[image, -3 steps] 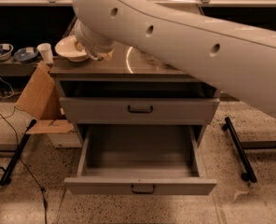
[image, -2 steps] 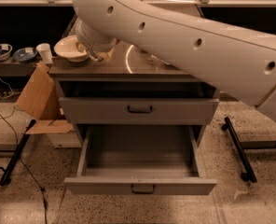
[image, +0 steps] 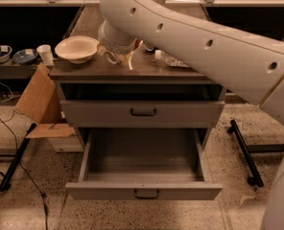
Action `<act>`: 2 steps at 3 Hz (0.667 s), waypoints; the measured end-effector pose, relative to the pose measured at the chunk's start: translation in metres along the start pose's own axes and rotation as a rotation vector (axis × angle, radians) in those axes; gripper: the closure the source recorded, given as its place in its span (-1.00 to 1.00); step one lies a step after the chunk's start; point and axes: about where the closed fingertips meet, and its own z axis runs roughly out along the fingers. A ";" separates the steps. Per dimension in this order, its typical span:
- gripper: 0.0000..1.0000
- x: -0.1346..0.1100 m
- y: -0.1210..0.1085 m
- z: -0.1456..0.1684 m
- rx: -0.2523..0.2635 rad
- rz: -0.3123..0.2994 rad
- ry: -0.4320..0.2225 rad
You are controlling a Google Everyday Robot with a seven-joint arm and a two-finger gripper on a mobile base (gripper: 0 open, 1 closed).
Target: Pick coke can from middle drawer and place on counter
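Note:
The middle drawer [image: 143,191] is pulled wide open at the bottom of the cabinet, and its grey floor shows no can. My big white arm reaches in from the right over the counter [image: 79,70]. Its gripper [image: 109,54] sits low over the counter's middle, just right of a cream bowl, mostly hidden by the wrist. A small red-orange sliver [image: 138,44] behind the wrist may be the coke can; the rest of it is hidden.
A cream bowl [image: 77,48] sits at the counter's left and a clear plastic bottle [image: 173,60] lies at its right. The upper drawer [image: 143,113] is shut. A cardboard box [image: 39,102] leans at the left. Black stand legs [image: 245,152] flank the cabinet.
My arm's wrist has shifted a little to the right over the counter, uncovering more of the cream bowl. The drawers have not moved.

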 end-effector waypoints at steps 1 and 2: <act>1.00 0.007 0.017 0.007 -0.012 0.018 -0.009; 0.67 0.010 0.026 0.014 -0.027 0.009 -0.025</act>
